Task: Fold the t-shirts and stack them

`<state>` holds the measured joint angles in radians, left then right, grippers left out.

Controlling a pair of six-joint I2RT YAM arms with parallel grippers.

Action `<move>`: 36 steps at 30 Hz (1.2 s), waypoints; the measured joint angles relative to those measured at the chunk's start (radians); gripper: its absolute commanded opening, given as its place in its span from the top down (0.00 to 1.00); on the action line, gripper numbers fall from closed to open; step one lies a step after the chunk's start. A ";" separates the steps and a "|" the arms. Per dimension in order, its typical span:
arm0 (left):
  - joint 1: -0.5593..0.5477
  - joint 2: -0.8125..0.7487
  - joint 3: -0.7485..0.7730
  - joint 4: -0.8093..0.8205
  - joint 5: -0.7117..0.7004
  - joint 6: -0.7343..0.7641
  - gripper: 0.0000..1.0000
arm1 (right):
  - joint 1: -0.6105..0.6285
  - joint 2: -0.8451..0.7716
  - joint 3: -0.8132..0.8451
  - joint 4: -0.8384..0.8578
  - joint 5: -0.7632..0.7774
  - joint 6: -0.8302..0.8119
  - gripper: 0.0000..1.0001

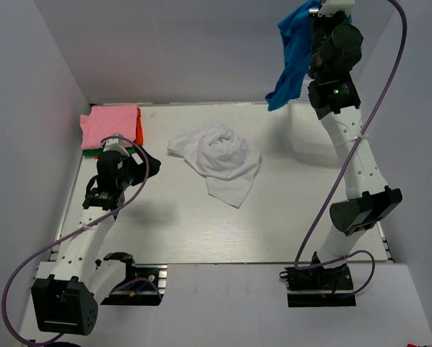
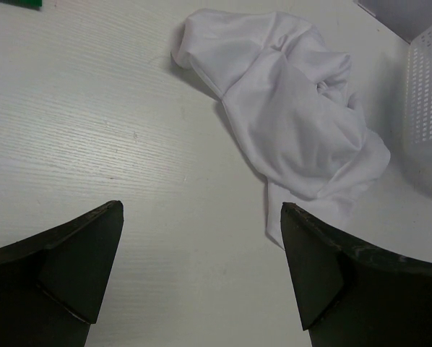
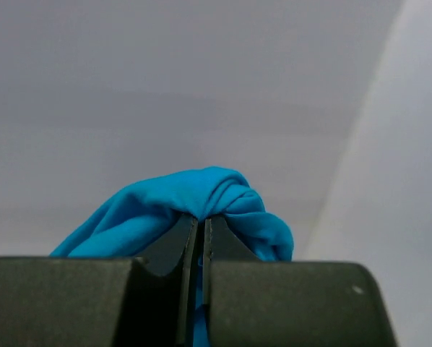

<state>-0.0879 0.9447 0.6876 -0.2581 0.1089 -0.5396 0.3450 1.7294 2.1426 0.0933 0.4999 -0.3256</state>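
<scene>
Overhead, the right tool (image 3: 200,221) is clenched on a bunch of the blue t-shirt (image 3: 201,189), which hangs below it, probably held high so the cloth drops clear of the mesh basket (image 2: 425,94) beneath; whether the basket holds anything is hidden. The left tool (image 2: 201,210) hovers released over the tabletop (image 2: 93,123), the crumpled white t-shirt (image 2: 288,123) just ahead of it, likely next for folding

At ten o'clock in the top view, the folded soft pink t-shirt (image 1: 109,124) covers most of the orange-red t-shirt (image 1: 139,129) and the green t-shirt (image 1: 92,151); only thin edges peek out. At one o'clock, the bright blue cloth t-shirt (image 1: 294,50) runs off the top edge. The right arm (image 1: 353,159) hides much of the white plastic mesh basket (image 1: 303,136).
</scene>
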 measured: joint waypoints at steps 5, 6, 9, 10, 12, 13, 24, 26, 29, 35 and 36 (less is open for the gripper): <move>0.000 0.013 0.013 -0.003 -0.012 0.000 0.00 | -0.071 0.034 0.002 0.048 0.046 -0.087 1.00; 0.000 0.019 0.016 -0.002 -0.013 0.000 0.00 | -0.087 0.039 0.002 0.049 0.048 -0.095 1.00; 0.000 0.048 0.023 -0.001 -0.018 -0.002 0.00 | -0.137 0.039 -0.036 0.067 0.045 -0.101 1.00; 0.000 0.063 0.029 -0.003 -0.020 -0.004 0.00 | -0.154 0.035 -0.068 0.072 0.038 -0.100 1.00; 0.000 0.092 0.042 -0.004 -0.021 -0.007 0.00 | -0.190 0.030 -0.152 0.074 0.029 -0.084 1.00; 0.000 0.112 0.055 -0.006 -0.022 -0.008 0.00 | -0.210 0.032 -0.206 0.074 0.015 -0.071 1.00; -0.001 0.370 0.200 -0.040 -0.026 0.021 0.00 | -0.401 0.490 -0.214 -0.257 -0.137 0.151 0.10; -0.003 0.410 0.219 -0.049 -0.023 0.029 0.00 | -0.410 0.512 -0.198 -0.325 -0.166 0.168 0.10; -0.010 0.486 0.269 -0.054 0.005 0.043 0.00 | -0.405 0.469 -0.200 -0.386 -0.226 0.190 0.10; -0.051 0.623 0.287 0.018 0.119 0.056 0.00 | -0.344 0.119 -0.357 -0.401 -0.411 0.254 0.10; -0.058 0.641 0.290 0.026 0.123 0.057 0.00 | -0.327 0.046 -0.389 -0.399 -0.442 0.272 0.10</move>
<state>-0.1455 1.5860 0.9775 -0.2325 0.2317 -0.4824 0.0181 1.7756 1.7535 -0.3061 0.0578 -0.0540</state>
